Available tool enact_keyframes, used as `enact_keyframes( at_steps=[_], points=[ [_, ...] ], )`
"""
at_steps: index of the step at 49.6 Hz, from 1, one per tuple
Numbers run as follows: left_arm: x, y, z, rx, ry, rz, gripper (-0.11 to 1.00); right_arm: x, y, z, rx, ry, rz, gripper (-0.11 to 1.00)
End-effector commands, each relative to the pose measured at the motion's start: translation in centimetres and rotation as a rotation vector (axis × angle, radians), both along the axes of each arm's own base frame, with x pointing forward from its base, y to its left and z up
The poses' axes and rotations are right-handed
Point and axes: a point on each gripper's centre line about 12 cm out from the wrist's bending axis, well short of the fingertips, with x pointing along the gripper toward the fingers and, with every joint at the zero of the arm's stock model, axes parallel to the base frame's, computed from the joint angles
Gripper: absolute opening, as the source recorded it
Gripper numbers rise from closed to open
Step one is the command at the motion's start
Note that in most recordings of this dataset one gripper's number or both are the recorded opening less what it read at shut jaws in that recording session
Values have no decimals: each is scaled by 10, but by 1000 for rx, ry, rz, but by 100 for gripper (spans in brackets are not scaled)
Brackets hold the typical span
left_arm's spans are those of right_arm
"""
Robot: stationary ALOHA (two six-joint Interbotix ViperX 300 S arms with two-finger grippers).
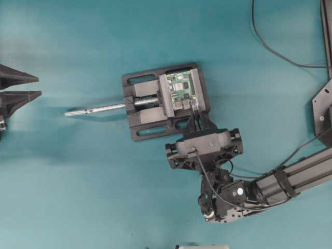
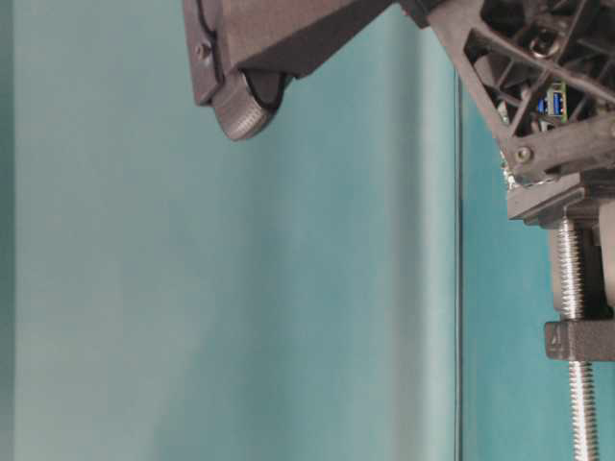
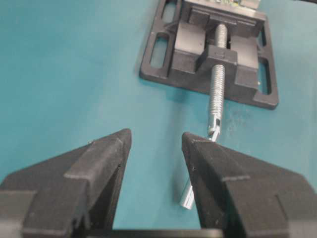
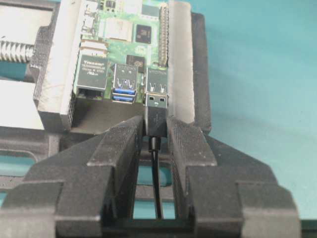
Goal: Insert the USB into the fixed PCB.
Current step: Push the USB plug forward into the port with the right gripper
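While right gripper (image 4: 156, 134) clamps USB (image 4: 156, 113), tip meets fixed PCB (image 4: 126, 44).

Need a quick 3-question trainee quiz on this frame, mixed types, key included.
1. True or false: the left gripper holds the USB.
2. Which port row on the fixed PCB faces the plug's metal tip? A) the blue-tongued ports B) the port right of them C) the large silver port at left
3. Fill in: the board is clamped in a black ____.

Key: 1 false, the right gripper holds it; 2 B; 3 vise.
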Motion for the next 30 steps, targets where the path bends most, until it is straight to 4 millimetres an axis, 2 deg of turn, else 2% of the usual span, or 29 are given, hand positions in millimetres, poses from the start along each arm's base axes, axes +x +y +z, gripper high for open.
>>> enact_keyframes(
  at_steps=[1, 15, 30],
  points=[
    [2, 1, 4, -5, -9, 4, 62, 1, -8, 10, -7, -20, -26, 19],
    [2, 1, 4, -5, -9, 4, 62, -4, -11, 15, -8, -17, -26, 19],
    [2, 1, 4, -4, -9, 4, 62, 1, -16, 19, -1, 8, -29, 19]
  ],
)
